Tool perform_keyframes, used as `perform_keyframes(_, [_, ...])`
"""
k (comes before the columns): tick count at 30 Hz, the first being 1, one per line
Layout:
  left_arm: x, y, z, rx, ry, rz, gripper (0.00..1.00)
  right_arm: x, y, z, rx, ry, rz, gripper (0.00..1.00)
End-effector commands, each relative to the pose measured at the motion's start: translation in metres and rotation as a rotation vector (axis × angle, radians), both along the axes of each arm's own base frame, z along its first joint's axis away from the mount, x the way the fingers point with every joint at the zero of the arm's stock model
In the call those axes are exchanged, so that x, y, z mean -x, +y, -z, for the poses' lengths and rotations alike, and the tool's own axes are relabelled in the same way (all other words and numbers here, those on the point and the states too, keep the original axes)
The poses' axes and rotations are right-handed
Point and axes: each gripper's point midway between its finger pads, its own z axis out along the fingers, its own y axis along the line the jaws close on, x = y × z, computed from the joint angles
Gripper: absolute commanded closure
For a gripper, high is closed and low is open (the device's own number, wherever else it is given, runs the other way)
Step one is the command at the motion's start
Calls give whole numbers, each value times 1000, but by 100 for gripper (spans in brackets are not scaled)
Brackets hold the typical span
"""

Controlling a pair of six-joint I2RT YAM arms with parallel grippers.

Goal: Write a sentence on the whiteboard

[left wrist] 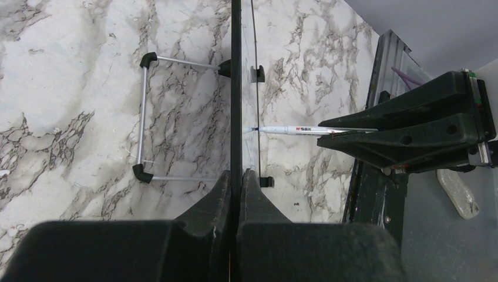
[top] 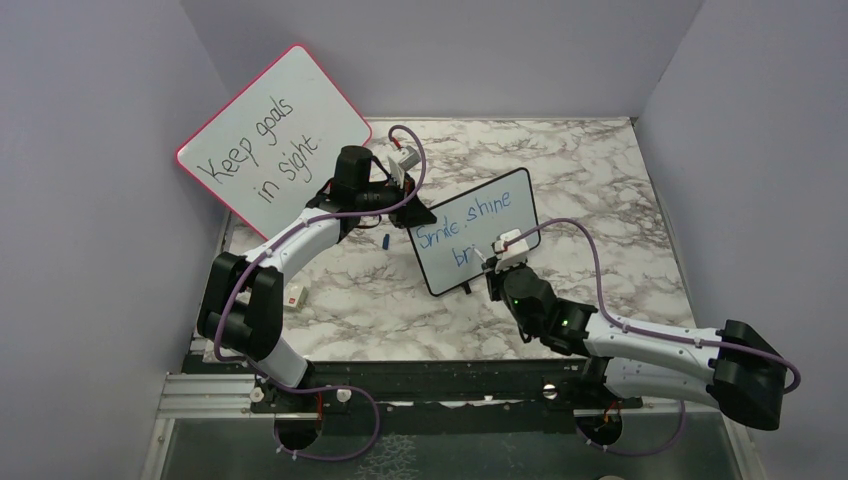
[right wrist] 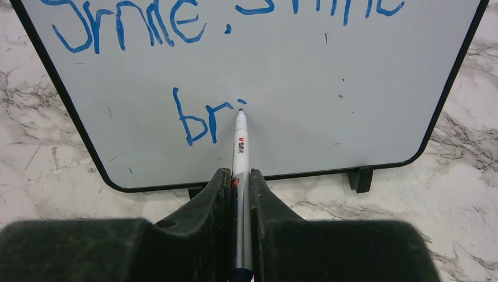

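Writing mid-second-line: right jaws pinched on marker [right wrist: 241, 147], its tip just ahead of them on the whiteboard [right wrist: 352, 100] at "bri" of the sentence [right wrist: 202, 117], left jaws clamped on the board's edge, upright on tabletop [right wrist: 464, 211]; next likely needs a "g" stroked slightly rightward.

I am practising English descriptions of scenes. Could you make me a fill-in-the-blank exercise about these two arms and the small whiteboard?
1. The right gripper is shut on a ____.
2. The left gripper grips the whiteboard with the ____ frame.
3. The sentence is written in ____ ink.
4. The larger board at the back left has a ____ frame.

Missing words: marker; black; blue; red.
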Motion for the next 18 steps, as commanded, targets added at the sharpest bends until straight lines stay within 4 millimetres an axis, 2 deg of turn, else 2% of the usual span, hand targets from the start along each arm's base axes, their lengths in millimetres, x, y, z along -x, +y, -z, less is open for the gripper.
perform_keyframes(1, [-3, 3, 18, -67, -19, -9, 100, -4, -2, 2, 1, -10, 21, 99])
perform_keyframes(18, [-3, 3, 17, -71, -21, -12, 100, 6, -6, 20, 29, 92, 12, 99])
